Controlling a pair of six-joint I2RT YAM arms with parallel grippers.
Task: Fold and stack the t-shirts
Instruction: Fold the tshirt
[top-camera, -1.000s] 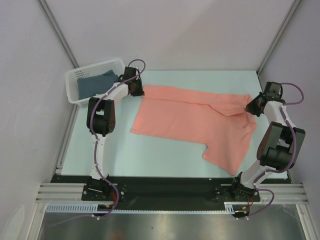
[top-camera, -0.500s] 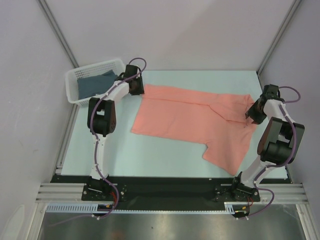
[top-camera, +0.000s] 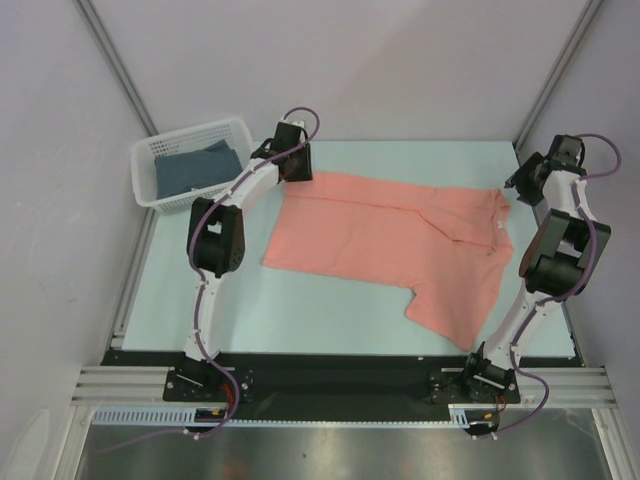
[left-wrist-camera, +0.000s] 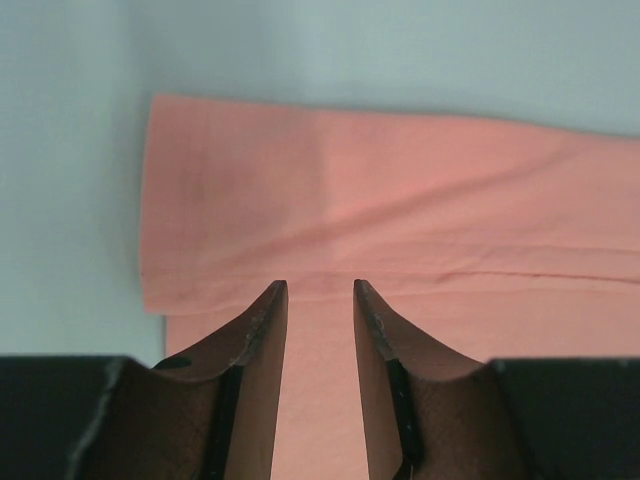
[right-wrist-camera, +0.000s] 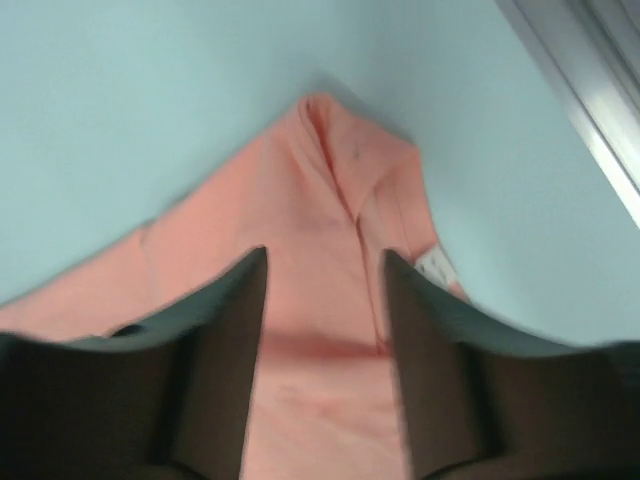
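The pink t-shirt (top-camera: 390, 240) lies flat on the pale table (top-camera: 300, 310), stretched from the far left towards the far right; one part of it reaches down towards the near right edge, and a crease runs slantwise across its far half; part of it looks folded over, with a second layer showing along the far left edge in the left wrist view.

The left gripper (left-wrist-camera: 318, 288) hangs over the far left corner of that shirt; its two fingers (left-wrist-camera: 255, 340) stand a little apart with a narrow gap between them, and only the cloth below shows through that gap; nothing is pinched; whether the tips touch the cloth cannot be told.

The right gripper (right-wrist-camera: 325, 255) is above the far right end of the shirt, close to the right side rail (right-wrist-camera: 590, 70); its fingers are spread wide and hold nothing; between them the wrist view, somewhat blurred, shows a bunched point of pink cloth with a seam running down it, and a small white label (right-wrist-camera: 437, 266) just to the right of that seam.

The dark blue t-shirt (top-camera: 190, 170) lies in the white basket (top-camera: 145, 185), which stands at the far left corner of the table, just left of the left arm; that shirt looks loosely laid, not spread; the two shirts are well apart.
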